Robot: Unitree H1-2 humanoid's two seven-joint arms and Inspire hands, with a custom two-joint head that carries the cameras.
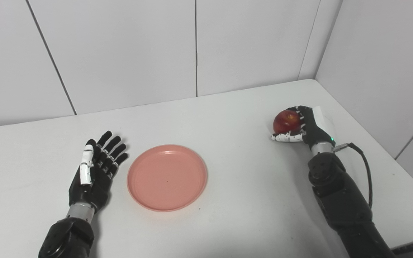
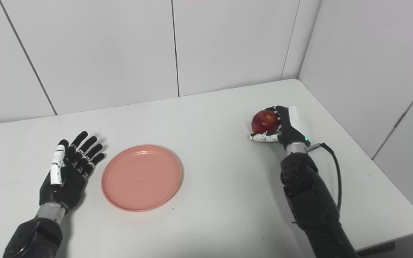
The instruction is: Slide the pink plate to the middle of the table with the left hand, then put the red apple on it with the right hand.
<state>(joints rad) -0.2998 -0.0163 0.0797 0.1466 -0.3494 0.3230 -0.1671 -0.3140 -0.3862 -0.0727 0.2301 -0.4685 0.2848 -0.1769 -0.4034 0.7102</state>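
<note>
Gripping the red apple (image 1: pixel 286 121), my right hand (image 1: pixel 305 128) sits at the far right of the white table (image 1: pixel 249 186), fingers wrapped around the fruit. My left hand (image 1: pixel 95 168) lies flat, fingers spread, holding nothing, just left of the pink plate (image 1: pixel 167 177), which rests near centre.

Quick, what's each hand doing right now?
Left hand: open, holding nothing, beside the plate.
Right hand: shut on the apple.
</note>
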